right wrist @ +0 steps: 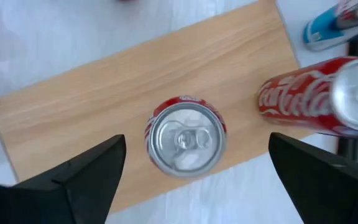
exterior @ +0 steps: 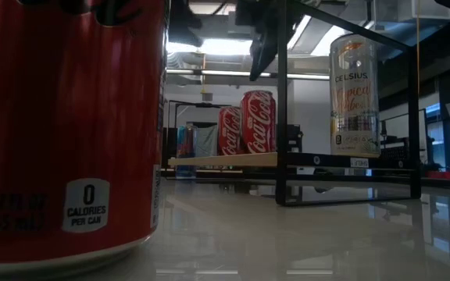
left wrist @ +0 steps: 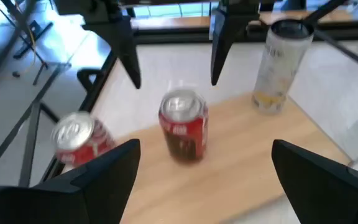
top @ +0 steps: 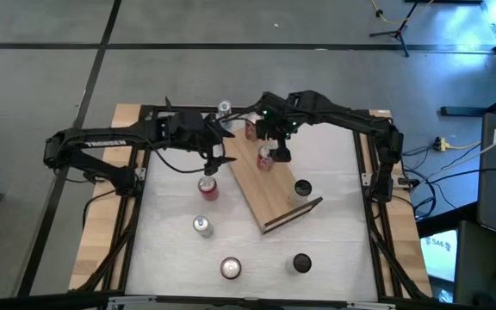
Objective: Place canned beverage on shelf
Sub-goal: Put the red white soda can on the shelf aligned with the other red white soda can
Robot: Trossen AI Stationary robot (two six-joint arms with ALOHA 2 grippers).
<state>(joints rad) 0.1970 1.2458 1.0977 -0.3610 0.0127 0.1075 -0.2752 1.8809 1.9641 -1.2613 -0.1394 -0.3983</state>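
Right gripper [right wrist: 191, 171] sits released above red can [right wrist: 186, 141], now upright on shelf [right wrist: 104, 93] w/ another. You've placed this one; cans remain on tabletop [top: 170, 250].

The shelf [top: 269, 185] lies slantwise on the table [top: 334, 250]. Two cans [top: 266, 158] stand upright on its far end, and a third [top: 302, 189] stands near its nearer end. Four more cans [top: 207, 188] stand on the table, left of and in front of the shelf.

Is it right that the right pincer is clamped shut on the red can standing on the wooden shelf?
Not quite. The right pincer is open, its fingers standing clear on either side of the red can, not clamped on it; the right wrist view shows the gaps. The can does stand upright on the wooden shelf.
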